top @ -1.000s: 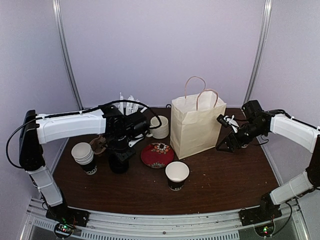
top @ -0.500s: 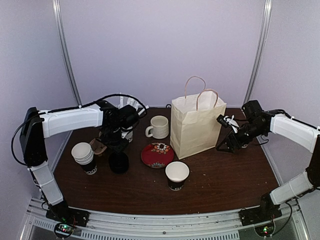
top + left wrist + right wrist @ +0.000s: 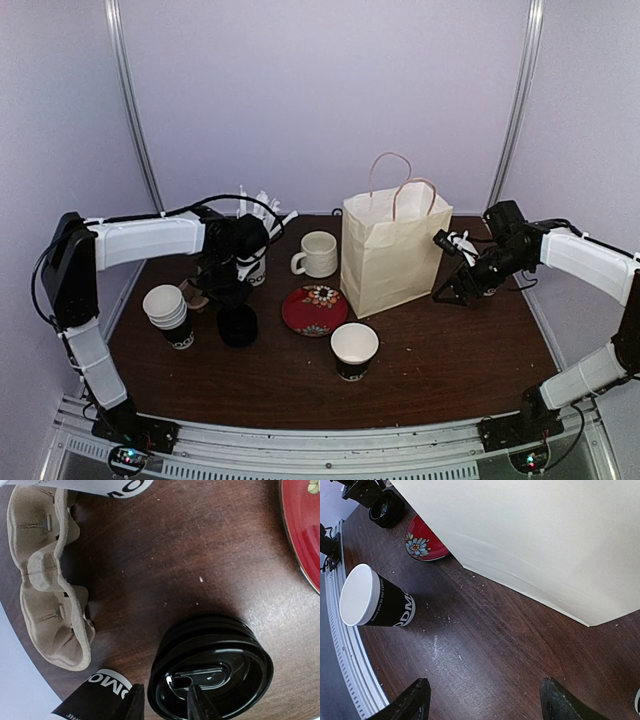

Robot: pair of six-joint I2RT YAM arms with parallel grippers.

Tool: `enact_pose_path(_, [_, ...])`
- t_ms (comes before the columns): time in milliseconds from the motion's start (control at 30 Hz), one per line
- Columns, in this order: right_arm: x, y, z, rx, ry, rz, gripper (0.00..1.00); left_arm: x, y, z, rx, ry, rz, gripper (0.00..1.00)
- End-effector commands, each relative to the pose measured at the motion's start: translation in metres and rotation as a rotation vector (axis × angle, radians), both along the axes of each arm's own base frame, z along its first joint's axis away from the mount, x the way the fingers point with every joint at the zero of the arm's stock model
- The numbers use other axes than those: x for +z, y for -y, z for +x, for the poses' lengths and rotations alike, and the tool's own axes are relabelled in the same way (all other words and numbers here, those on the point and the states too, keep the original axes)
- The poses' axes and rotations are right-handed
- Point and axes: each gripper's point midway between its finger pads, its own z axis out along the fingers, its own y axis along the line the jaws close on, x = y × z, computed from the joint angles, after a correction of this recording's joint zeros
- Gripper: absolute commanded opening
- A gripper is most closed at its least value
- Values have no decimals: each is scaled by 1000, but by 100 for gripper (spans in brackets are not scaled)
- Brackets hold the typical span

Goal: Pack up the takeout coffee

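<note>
A stack of black plastic cup lids stands left of the red plate. In the left wrist view it fills the lower right. My left gripper (image 3: 232, 290) hangs just behind and above that stack, holding nothing. Its fingertips (image 3: 132, 706) show a narrow gap, one over the top lid's near rim, one outside it. My right gripper (image 3: 452, 288) is open wide over bare table (image 3: 485, 655), at the paper bag's (image 3: 393, 250) right foot.
A stack of black cups (image 3: 168, 312) and a cardboard carrier (image 3: 50, 605) lie left of the stack of lids. A white-topped black cup (image 3: 354, 350) stands in front of the red plate (image 3: 314, 309). Behind are a cream mug (image 3: 320, 254) and a white straw cup (image 3: 256, 262).
My left gripper has come down and drawn back toward the far left, its jaws narrowing. The stack of black lids stays put. The right arm has not moved.
</note>
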Motion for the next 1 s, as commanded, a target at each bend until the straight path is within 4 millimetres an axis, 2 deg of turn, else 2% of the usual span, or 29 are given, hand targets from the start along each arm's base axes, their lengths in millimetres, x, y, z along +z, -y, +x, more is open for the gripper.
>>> enact_pose_path(0, [-3,1,1,3,-8,-7,78,-6,-1,9,1,15,8,30])
enact_pose_path(233, [-6,2,2,3,-15,-12,78,-11,-5,13,-1,10,27,31])
enact_pose_path(500, [-9,2,2,3,-25,-17,78,-12,-7,14,1,1,22,19])
enact_pose_path(767, [-13,2,3,2,-36,-21,78,4,-8,10,2,20,-6,4])
enact_pose_path(967, [-13,2,3,2,-41,-20,78,21,-13,4,0,33,-11,3])
